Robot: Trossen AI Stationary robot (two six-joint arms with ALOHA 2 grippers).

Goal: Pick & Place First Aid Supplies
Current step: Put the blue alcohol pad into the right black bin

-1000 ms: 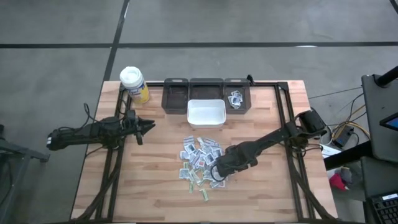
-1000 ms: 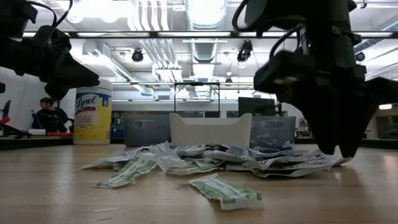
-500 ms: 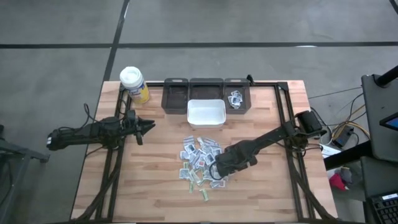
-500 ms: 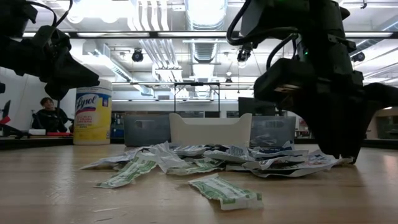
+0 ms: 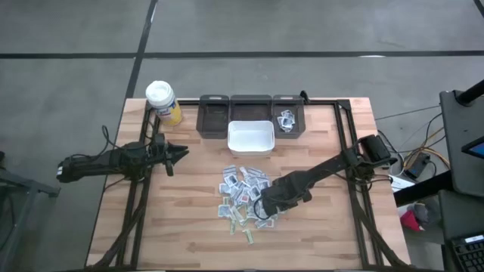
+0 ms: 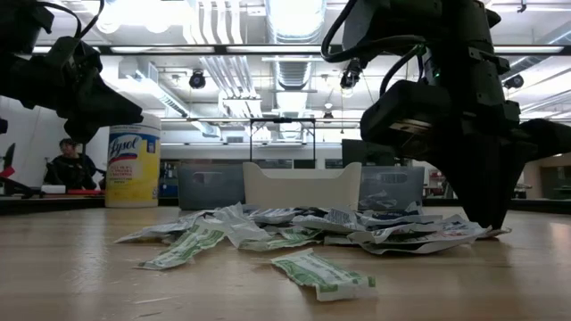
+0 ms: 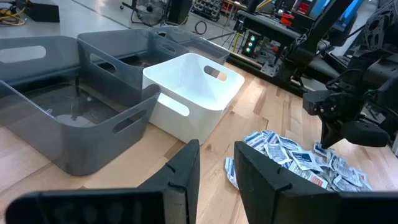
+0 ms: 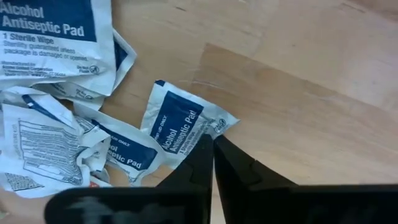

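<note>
Look at the big packet (image 8: 46,37) in the right wrist view: it says "Alcohol Antiseptic Pad" in white on blue and "1 Sterile Wipe" in dark print on white. The small packet (image 8: 180,121) near it reads "Antiseptic Pad". In the low view, you can read "Lysol" on the yellow tub (image 6: 132,160). The other print is too small to read.

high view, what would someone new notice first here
A heap of first aid packets lies mid-table, with the right gripper down at its near right edge, jaws shut on an antiseptic pad packet. Behind the heap stands a white bin; the left gripper waits left of it.
</note>
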